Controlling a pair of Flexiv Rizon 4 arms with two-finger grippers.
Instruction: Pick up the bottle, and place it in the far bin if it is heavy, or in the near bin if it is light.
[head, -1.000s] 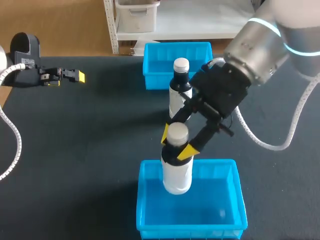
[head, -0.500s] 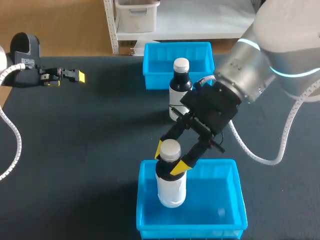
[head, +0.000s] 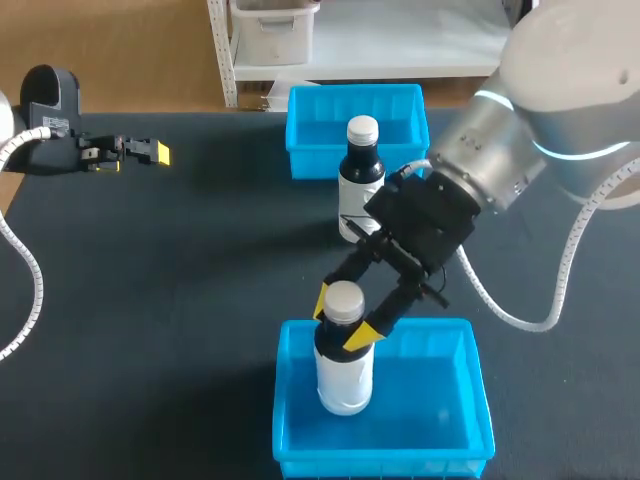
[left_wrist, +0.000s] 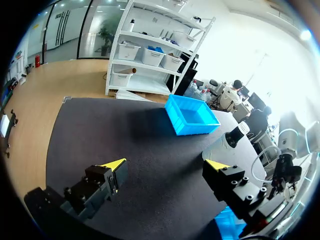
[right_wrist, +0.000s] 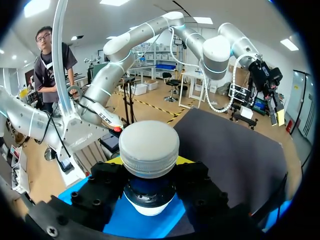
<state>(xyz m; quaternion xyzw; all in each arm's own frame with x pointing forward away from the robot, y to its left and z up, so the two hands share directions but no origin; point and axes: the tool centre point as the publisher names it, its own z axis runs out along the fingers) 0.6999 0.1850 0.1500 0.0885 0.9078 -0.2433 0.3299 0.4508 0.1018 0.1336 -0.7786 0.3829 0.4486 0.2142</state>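
Note:
A white bottle (head: 345, 372) with a pale cap (right_wrist: 150, 147) stands upright inside the near blue bin (head: 472, 398). My right gripper (head: 345, 322) is shut on its neck, one yellow tip on each side. In the right wrist view the cap rises between the fingers of the right gripper (right_wrist: 150, 189), with the bin's blue floor (right_wrist: 155, 221) below. Whether the bottle's base touches the floor cannot be told. My left gripper (head: 142, 152) is at the table's far left, open and holding nothing, with its fingers wide apart in its own view (left_wrist: 167, 167).
A dark bottle (head: 360, 178) with a white cap stands on the table just in front of the far blue bin (head: 300, 135), close behind my right wrist. The left wrist view shows the same far bin (left_wrist: 192, 116) and dark bottle (left_wrist: 235, 141).
My right arm has carried the white bottle down and slightly left into the near bin; it has barely shifted over the last half second. The left arm has stayed still.

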